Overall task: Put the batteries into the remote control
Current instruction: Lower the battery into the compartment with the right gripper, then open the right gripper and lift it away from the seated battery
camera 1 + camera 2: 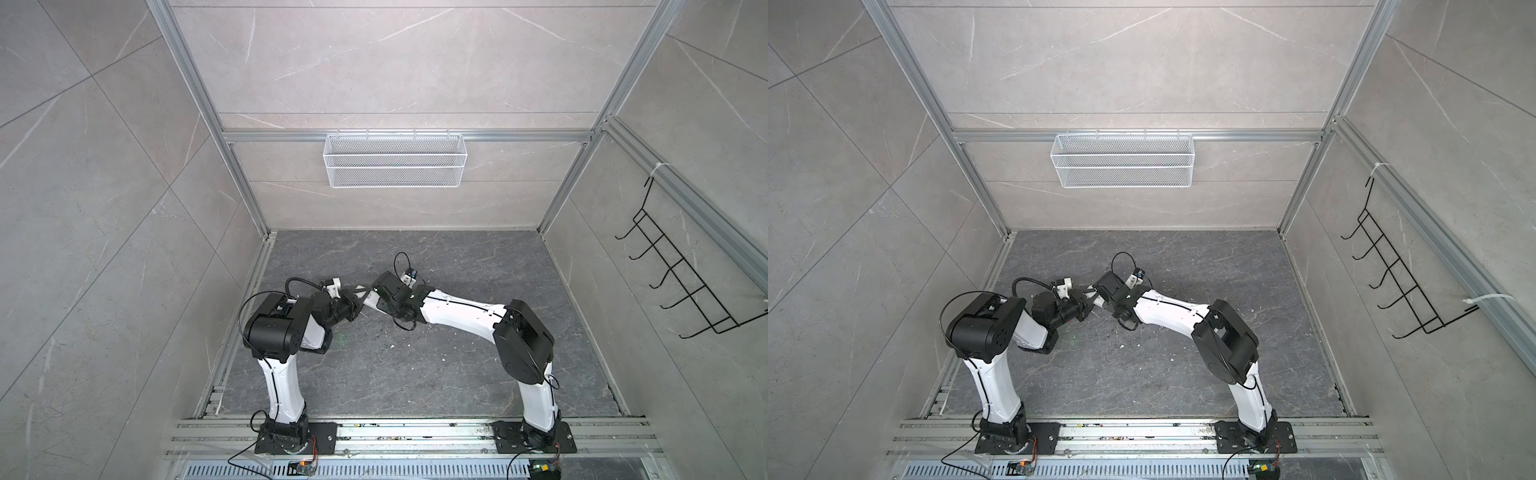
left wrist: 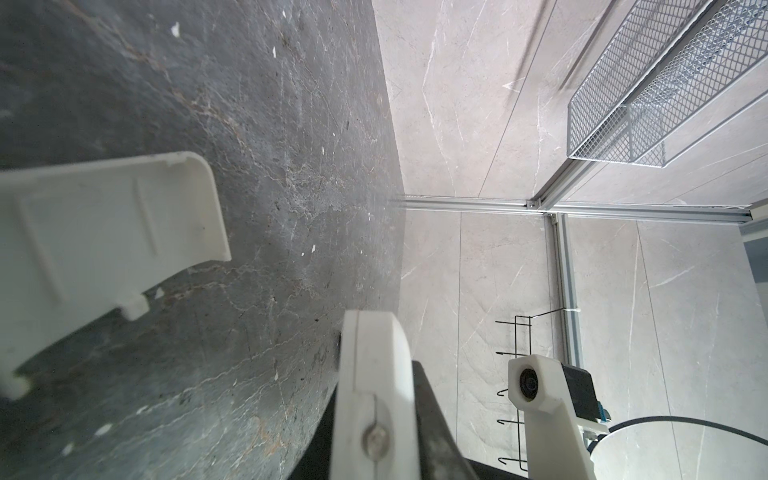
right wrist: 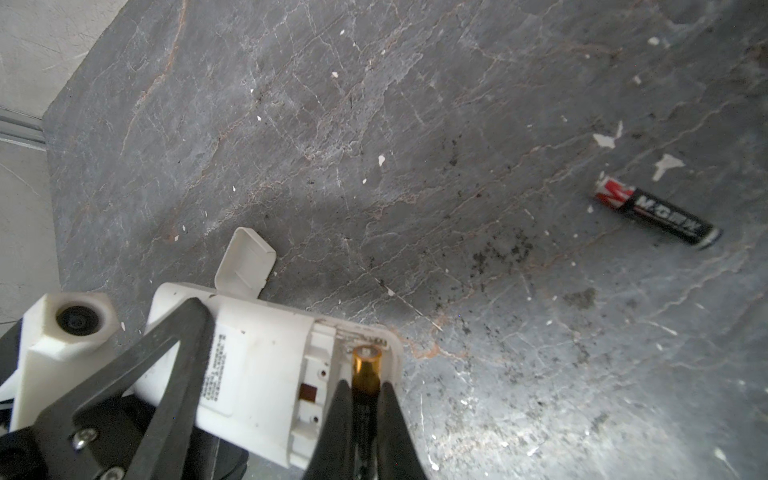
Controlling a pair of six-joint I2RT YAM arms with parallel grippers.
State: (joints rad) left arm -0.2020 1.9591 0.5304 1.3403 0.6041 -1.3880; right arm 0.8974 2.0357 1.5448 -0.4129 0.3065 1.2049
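Observation:
The white remote control point(image 3: 257, 353) is held off the dark floor, back side up, its battery bay point(image 3: 332, 374) uncovered. My left gripper point(image 3: 199, 332) is shut on the remote's body; in the left wrist view the remote point(image 2: 374, 374) shows edge-on between the jaws. My right gripper point(image 3: 365, 399) is shut on a battery point(image 3: 365, 370), whose gold end sits in the bay at the remote's edge. A second, black and red battery point(image 3: 656, 212) lies alone on the floor. In both top views the grippers meet over mid-floor at the remote point(image 1: 374, 304) point(image 1: 1098, 301).
The remote's white battery cover point(image 3: 245, 266) point(image 2: 104, 249) lies on the floor beside it. Small white specks dot the floor. A white mesh basket point(image 1: 395, 160) hangs on the back wall, and a black wire hook rack point(image 1: 685, 282) hangs on the right wall.

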